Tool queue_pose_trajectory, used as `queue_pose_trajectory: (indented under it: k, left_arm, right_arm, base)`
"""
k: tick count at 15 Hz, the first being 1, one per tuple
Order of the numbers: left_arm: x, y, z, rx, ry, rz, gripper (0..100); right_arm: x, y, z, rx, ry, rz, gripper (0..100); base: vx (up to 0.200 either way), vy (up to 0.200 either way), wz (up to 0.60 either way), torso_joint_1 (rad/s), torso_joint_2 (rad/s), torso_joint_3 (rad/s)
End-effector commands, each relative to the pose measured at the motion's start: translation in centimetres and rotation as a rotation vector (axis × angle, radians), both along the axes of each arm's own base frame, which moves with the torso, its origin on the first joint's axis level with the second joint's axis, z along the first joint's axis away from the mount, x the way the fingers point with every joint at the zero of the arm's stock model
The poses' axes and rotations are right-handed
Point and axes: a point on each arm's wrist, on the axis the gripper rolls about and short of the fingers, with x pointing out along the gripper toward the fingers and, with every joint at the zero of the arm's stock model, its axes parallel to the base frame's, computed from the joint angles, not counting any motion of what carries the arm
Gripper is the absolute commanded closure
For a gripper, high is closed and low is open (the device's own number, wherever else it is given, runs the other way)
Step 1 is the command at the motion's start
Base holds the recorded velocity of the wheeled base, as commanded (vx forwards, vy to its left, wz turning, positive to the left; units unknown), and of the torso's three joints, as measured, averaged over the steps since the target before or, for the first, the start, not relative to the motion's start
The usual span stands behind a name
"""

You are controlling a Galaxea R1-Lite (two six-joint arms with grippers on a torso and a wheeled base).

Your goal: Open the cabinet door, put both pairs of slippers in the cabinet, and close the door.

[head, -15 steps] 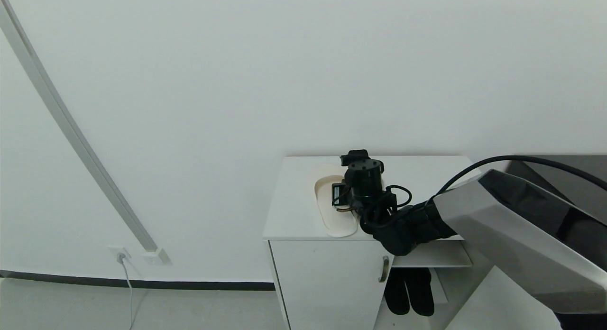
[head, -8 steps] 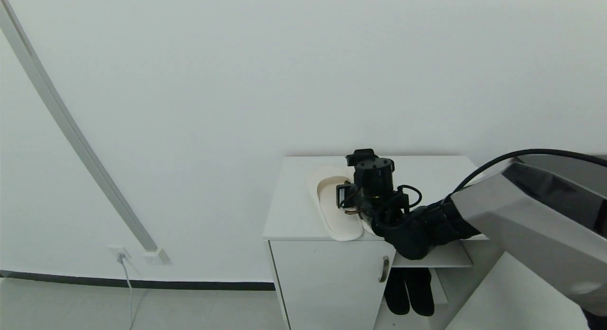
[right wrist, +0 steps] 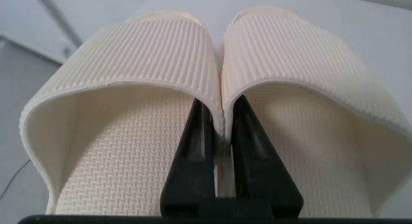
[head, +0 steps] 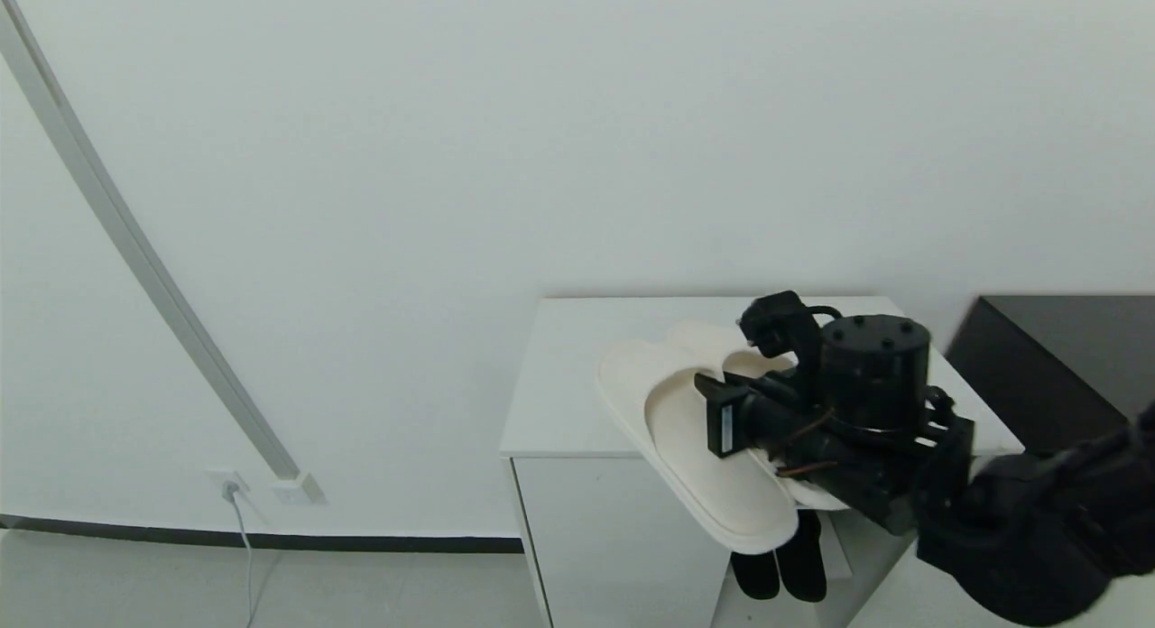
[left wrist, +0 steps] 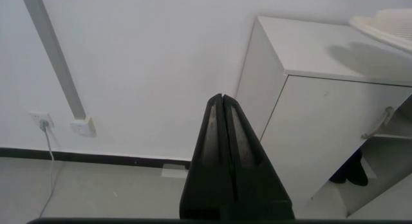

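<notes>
White wall behind, pale floor below. White cabinet [head: 559,402] stands against the wall, its left door [head: 623,538] closed and the right side open.

- Right gripper [right wrist: 220,118]: clamped on the pair of cream ribbed foam slippers [head: 713,466], one finger inside each slipper, pinching the two touching inner walls together.
- Pair is held tilted, toes over the cabinet top, heels out past its front edge.
- Pair of black slippers [head: 780,565] is already in the open compartment, low down.
- Left gripper [left wrist: 223,105]: fingers pressed together, nothing between them, low and well apart from the cabinet.

Step in hand, as I judge it: carry the cream pair down and into the open side.
- Keep the pinch firm. The hold is on two thin walls only, so a swing could let one slipper slide free.
- Bring the pair clear of the top's front edge before lowering, then enter toes first.

Views:
- Right wrist view gives the grip detail that the head view hides behind the wrist.
- Head view gives the pair's place against the cabinet.
- Left wrist view shows the door's handle [left wrist: 380,121] and what looks like a shelf beside it, though the angle is poor.
</notes>
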Motion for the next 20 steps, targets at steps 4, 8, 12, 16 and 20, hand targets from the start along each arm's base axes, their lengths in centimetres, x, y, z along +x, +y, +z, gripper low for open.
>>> queue_pose_trajectory:
  k: [4, 8, 12, 16, 20]
  left_arm:
    - [0.0, 0.0, 0.0, 0.001, 0.001, 0.001, 100]
    - [0.0, 0.0, 0.0, 0.001, 0.001, -0.001, 100]
    - [0.0, 0.0, 0.0, 0.002, 0.001, -0.001, 100]
    - [0.0, 0.0, 0.0, 0.001, 0.001, -0.001, 100]
    - [0.0, 0.0, 0.0, 0.001, 0.001, -0.001, 100]
  right_arm:
    - [-6.3, -2.5, 2.4, 0.031, -0.042, 0.143, 100]
    - [-6.2, -2.2, 1.7, 0.016, -0.024, 0.145, 100]
    - [-5.8, -1.7, 0.8, -0.005, 0.001, 0.145, 100]
    - [-5.7, -1.6, 0.4, -0.015, 0.008, 0.131, 100]
    - [-5.7, -1.7, 0.4, -0.016, 0.009, 0.131, 100]
  base:
    - [0.0, 0.0, 0.0, 0.0, 0.0, 0.0]
    - [0.0, 0.0, 0.0, 0.0, 0.0, 0.0]
    - [0.0, 0.0, 0.0, 0.0, 0.0, 0.0]
    - [-0.2, 0.0, 0.0, 0.007, 0.0, 0.001]
    - [-0.2, 0.0, 0.0, -0.006, 0.0, 0.005]
